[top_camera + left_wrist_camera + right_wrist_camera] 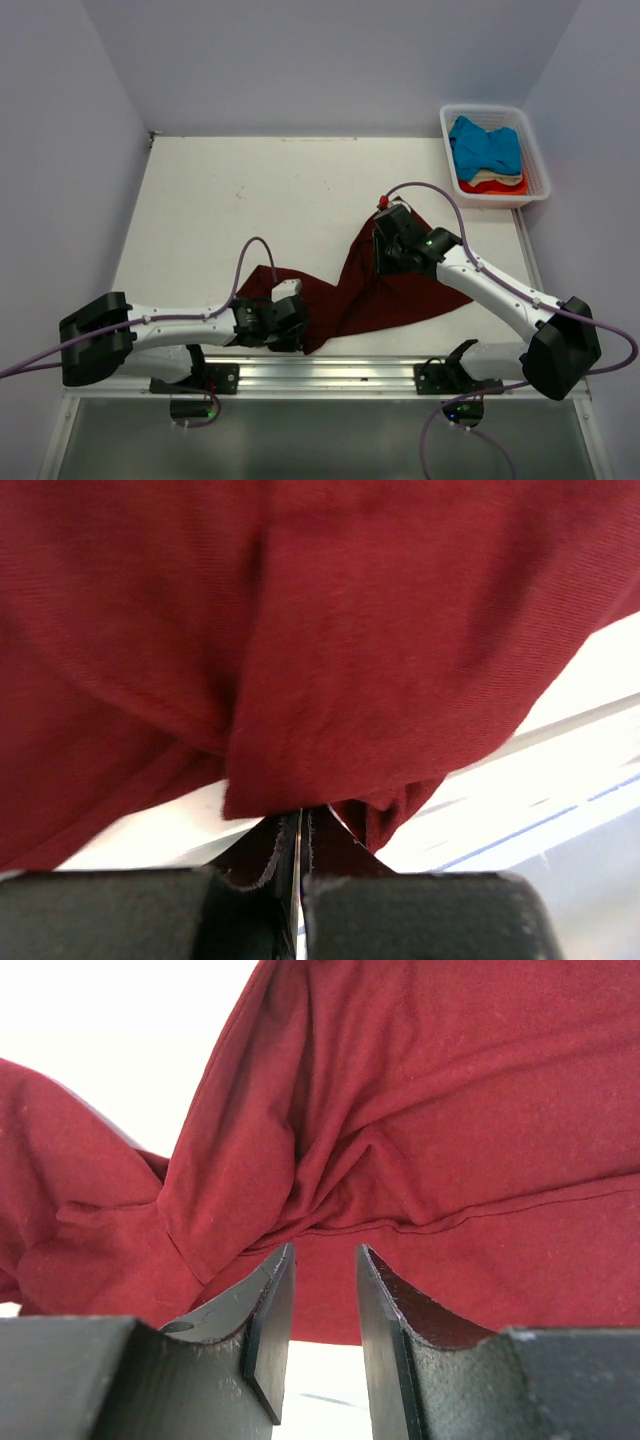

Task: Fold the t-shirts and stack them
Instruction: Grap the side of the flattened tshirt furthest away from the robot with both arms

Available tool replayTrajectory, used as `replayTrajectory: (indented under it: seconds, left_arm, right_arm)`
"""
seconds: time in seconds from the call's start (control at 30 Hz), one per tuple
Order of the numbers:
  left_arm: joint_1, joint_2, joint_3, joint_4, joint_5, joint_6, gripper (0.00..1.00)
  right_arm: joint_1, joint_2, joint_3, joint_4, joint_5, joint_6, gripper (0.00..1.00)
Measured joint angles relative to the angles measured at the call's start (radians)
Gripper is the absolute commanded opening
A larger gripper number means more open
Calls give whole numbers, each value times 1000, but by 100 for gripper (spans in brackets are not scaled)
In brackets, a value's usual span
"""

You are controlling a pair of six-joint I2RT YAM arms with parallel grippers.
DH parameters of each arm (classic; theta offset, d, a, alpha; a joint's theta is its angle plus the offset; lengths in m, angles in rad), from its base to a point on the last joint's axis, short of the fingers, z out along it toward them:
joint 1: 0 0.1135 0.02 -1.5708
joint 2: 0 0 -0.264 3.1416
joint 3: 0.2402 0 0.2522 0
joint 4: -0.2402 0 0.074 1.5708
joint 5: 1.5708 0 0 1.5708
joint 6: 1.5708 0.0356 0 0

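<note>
Shirts number four from where I stand: one out on the desk and three in the one white basket at the far right corner. The maroon shirt lies rumpled near the front edge of the desk, right of the middle. One wing of it is drawn out leftward and another reaches back toward the far side. In the basket, a blue shirt is bunched on top at the far end. A cream shirt shows as a strip below it, and a red shirt peeks out as a thin band at the near end. All three sit well apart from the maroon one. Two arms are at work, one gripper on each. The left arm lies low along the front edge. The left gripper is at the shirt's left wing, jaws pressed together, nipping a fold of the hem at the very tips. The cloth bunches up from that pinch and fills the wrist view above it. The right arm slants in from the front right corner. The right gripper is over the far part of the shirt, jaws spread with a clear gap. Nothing sits between them, and creased maroon cloth lies just past the tips.
</note>
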Motion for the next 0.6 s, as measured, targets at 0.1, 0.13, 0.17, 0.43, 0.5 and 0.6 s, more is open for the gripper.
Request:
replayTrajectory:
  seconds: [0.1, 0.13, 0.17, 0.43, 0.5, 0.6]
  left_arm:
    - [0, -5, 32, -88, -43, 10, 0]
    - [0, -6, 49, -126, -61, 17, 0]
    - [0, -8, 72, -171, -79, 25, 0]
    - [0, -47, 371, -410, -261, 97, 0]
    - [2, -48, 442, -451, -320, 124, 0]
    - [40, -48, 500, -481, -376, 195, 0]
  right_arm:
    - [0, 0, 0, 0, 0, 0, 34]
    - [0, 0, 0, 0, 0, 0, 34]
    - [0, 0, 0, 0, 0, 0, 34]
    - [0, 0, 0, 0, 45, -7, 35]
    - [-1, 3, 5, -3, 74, -8, 39]
    - [-10, 25, 37, -8, 129, -14, 44]
